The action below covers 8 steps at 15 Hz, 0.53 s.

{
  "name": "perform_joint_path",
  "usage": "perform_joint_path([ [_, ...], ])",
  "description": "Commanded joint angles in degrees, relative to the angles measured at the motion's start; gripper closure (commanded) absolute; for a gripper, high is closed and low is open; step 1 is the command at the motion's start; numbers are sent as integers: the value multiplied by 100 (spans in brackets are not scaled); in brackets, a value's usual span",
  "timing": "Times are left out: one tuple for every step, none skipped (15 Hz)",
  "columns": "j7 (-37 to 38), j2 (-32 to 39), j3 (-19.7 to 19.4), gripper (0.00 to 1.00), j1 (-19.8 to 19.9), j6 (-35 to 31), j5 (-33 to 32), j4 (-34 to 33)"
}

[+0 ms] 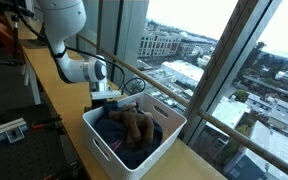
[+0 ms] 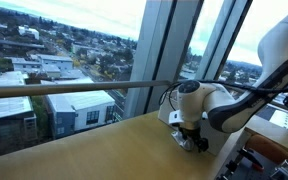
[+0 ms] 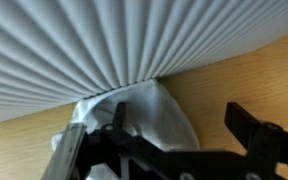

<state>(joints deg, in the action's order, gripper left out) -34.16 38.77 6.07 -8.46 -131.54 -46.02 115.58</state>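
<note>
My gripper [image 3: 179, 128] stands open low over the wooden counter [image 3: 234, 70], its black fingers [image 3: 240, 120] wide apart. A crumpled white cloth-like thing [image 3: 149, 115] lies by the left finger and reaches partly into the gap; nothing is gripped. Just beyond it rises a white pleated surface [image 3: 104, 45]. In both exterior views the gripper [image 1: 106, 93] [image 2: 191, 138] hangs close to the counter beside the window rail [image 2: 74, 88]. Right next to it stands a white basket [image 1: 106, 140] holding dark clothes [image 1: 114, 122] and a brown plush toy [image 1: 137, 124].
Tall window panes [image 1: 184, 40] and a slanted frame post [image 1: 219, 70] run along the counter's far edge. A dark stand with cables [image 1: 4, 40] occupies the back end, and a flat grey device [image 1: 4, 130] sits below the counter's near side.
</note>
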Motion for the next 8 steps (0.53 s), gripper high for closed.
perform_joint_path([
  [127,130,-7,0,47,-166,-218,62],
  [179,129,-6,12,55,-183,-257,74],
  [214,106,-2,28,69,-219,-285,114],
  [234,86,1,34,73,-225,-299,144],
  [276,54,-6,43,70,-242,-310,193],
  [297,22,0,49,80,-265,-304,241],
  [339,-9,8,56,79,-278,-296,285],
  [362,-29,20,65,79,-279,-286,313],
])
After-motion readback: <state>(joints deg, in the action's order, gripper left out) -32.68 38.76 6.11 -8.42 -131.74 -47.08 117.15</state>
